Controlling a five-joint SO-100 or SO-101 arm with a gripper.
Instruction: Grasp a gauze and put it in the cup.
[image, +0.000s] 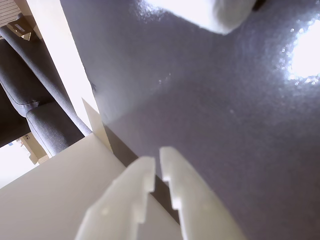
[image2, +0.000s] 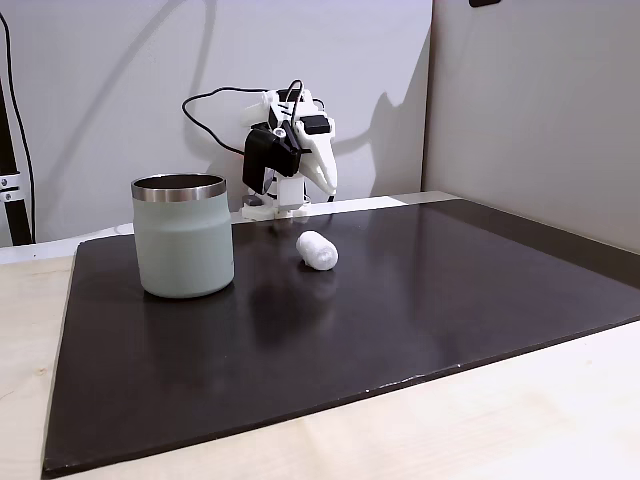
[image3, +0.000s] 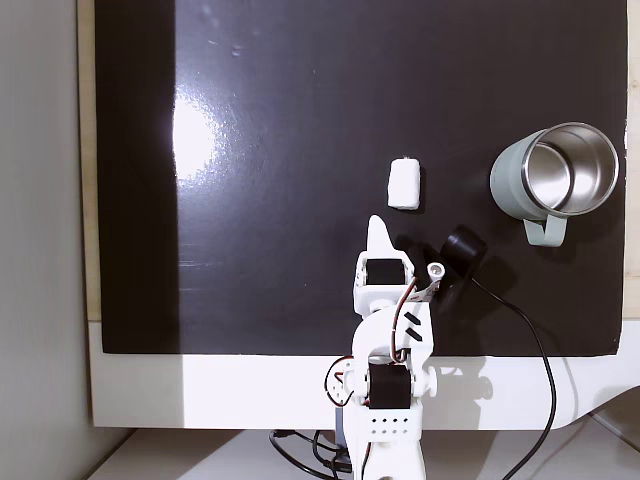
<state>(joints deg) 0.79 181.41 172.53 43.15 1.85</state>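
Note:
The gauze is a small white roll lying on its side on the dark mat, to the right of the cup in a fixed view. From above, the gauze lies just beyond my gripper, and the sage-green cup with its steel rim and a small handle stands upright to the right. My gripper hangs folded near the arm's base, pointing more forward than down, apart from the gauze. In the wrist view its white fingers are together with nothing between them, and the gauze shows blurred at the top edge.
A black cable runs from the arm's camera across the mat's near edge. The arm's base stands on a white board behind the mat. A wall closes the right side. Glare marks the mat's left part.

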